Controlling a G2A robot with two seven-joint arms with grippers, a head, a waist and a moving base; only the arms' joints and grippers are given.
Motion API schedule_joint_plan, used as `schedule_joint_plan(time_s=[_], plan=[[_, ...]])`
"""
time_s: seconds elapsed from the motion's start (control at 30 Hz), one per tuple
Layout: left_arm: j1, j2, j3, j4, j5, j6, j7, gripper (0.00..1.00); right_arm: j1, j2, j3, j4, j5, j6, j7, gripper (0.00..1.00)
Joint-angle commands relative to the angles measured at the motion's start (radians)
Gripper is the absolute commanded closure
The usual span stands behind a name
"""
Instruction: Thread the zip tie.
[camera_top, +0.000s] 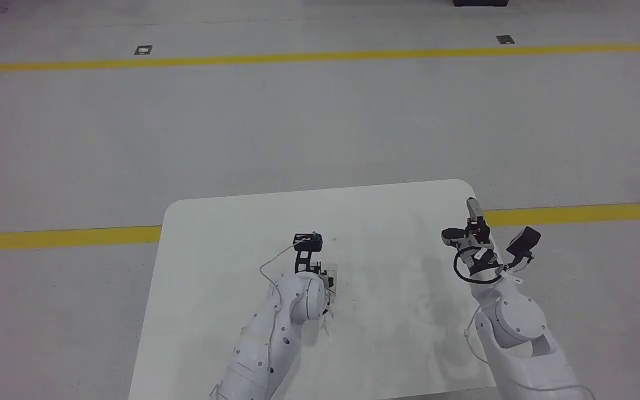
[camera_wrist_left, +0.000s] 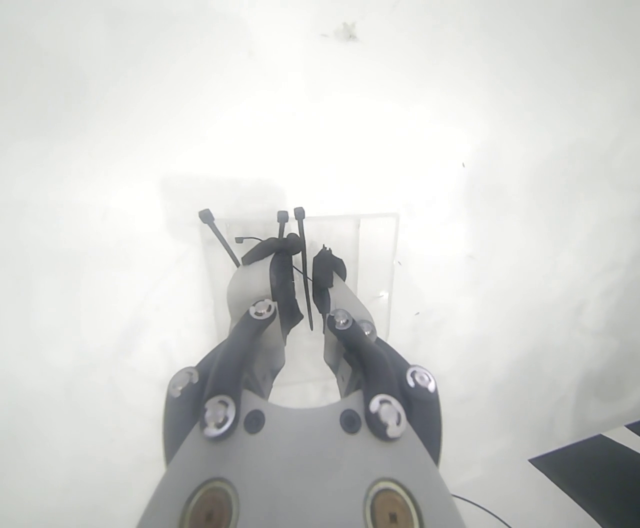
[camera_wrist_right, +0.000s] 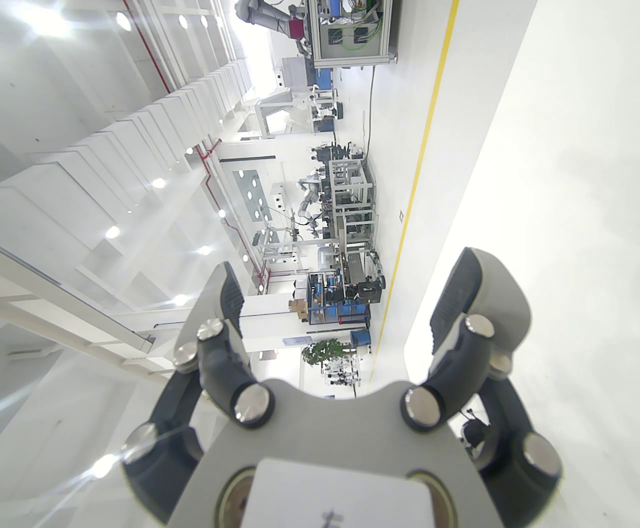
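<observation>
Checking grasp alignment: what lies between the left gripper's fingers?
A black zip tie lies lengthwise in the nearly closed left gripper's gap, over the clear tray; the left wrist view shows it.

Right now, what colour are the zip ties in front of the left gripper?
Black. The zip ties show best in the left wrist view.

Table (camera_top: 400, 215): I am seeing it lying white, with rounded corners.
Far line (camera_top: 300, 57): I am watching it running yellow across the floor beyond the table.
Near line (camera_top: 80, 237): it is passing under the table's far end.
Markers (camera_top: 144, 49): small dark squares are sitting by the far line.
Racks (camera_wrist_right: 350, 200): they are standing in the hall, a plant (camera_wrist_right: 325, 350) growing near them.
</observation>
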Motion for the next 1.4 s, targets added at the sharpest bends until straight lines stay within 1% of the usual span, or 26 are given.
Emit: schedule_joint_plan(time_s=[0.0, 0.1, 0.2, 0.33, 0.57, 0.67, 0.77, 0.8, 0.87, 0.93, 1.0, 1.03, 1.07, 1.13, 1.17, 1.23, 1.37], plan=[[-0.001, -0.001, -0.002, 0.002, 0.001, 0.000, 0.001, 1.00, 0.000, 0.000, 0.000, 0.000, 0.000, 0.000, 0.000, 0.00], [0.001, -0.003, -0.003, -0.001, 0.000, 0.000, 0.001, 1.00, 0.000, 0.000, 0.000, 0.000, 0.000, 0.000, 0.000, 0.00], [0.010, -0.004, 0.001, -0.020, 0.005, 0.000, -0.001, 1.00, 0.000, 0.000, 0.000, 0.000, 0.000, 0.000, 0.000, 0.00], [0.030, -0.003, 0.011, -0.066, 0.009, 0.000, -0.016, 1.00, 0.000, 0.000, 0.000, 0.000, 0.000, 0.000, 0.000, 0.00], [0.063, 0.008, 0.007, -0.139, 0.010, 0.000, -0.030, 1.00, 0.000, 0.000, 0.000, 0.000, 0.000, 0.000, 0.000, 0.00], [0.076, 0.013, 0.004, -0.168, 0.001, -0.007, -0.030, 1.00, 0.000, 0.000, 0.000, 0.000, 0.000, 0.000, 0.000, 0.00], [0.092, 0.019, -0.006, -0.210, -0.043, -0.037, -0.044, 1.00, 0.000, 0.000, 0.000, 0.000, 0.000, 0.000, 0.000, 0.00], [0.101, 0.021, -0.013, -0.235, -0.076, -0.053, -0.052, 1.00, 0.000, 0.000, 0.000, 0.000, 0.000, 0.000, 0.000, 0.00], [0.113, 0.027, -0.024, -0.270, -0.106, -0.084, -0.069, 1.00, 0.000, 0.000, 0.000, 0.000, 0.000, 0.000, 0.000, 0.00], [0.129, 0.033, -0.041, -0.318, -0.163, -0.121, -0.093, 1.00, 0.000, 0.000, 0.000, 0.000, 0.000, 0.000, 0.000, 0.00], [0.141, 0.039, -0.056, -0.354, -0.202, -0.150, -0.113, 1.00, 0.000, 0.000, 0.000, 0.000, 0.000, 0.000, 0.000, 0.00], [0.148, 0.042, -0.064, -0.373, -0.237, -0.175, -0.135, 1.00, 0.000, 0.000, 0.000, 0.000, 0.000, 0.000, 0.000, 0.00], [0.150, 0.045, -0.075, -0.388, -0.267, -0.189, -0.148, 1.00, 0.000, 0.000, 0.000, 0.000, 0.000, 0.000, 0.000, 0.00], [0.155, 0.051, -0.089, -0.408, -0.294, -0.206, -0.165, 1.00, 0.000, 0.000, 0.000, 0.000, 0.000, 0.000, 0.000, 0.00], [0.158, 0.054, -0.095, -0.419, -0.325, -0.214, -0.176, 1.00, 0.000, 0.000, 0.000, 0.000, 0.000, 0.000, 0.000, 0.00], [0.157, 0.058, -0.105, -0.427, -0.375, -0.231, -0.199, 1.00, 0.000, 0.000, 0.000, 0.000, 0.000, 0.000, 0.000, 0.00], [0.157, 0.059, -0.107, -0.427, -0.381, -0.233, -0.203, 1.00, 0.000, 0.000, 0.000, 0.000, 0.000, 0.000, 0.000, 0.00]])
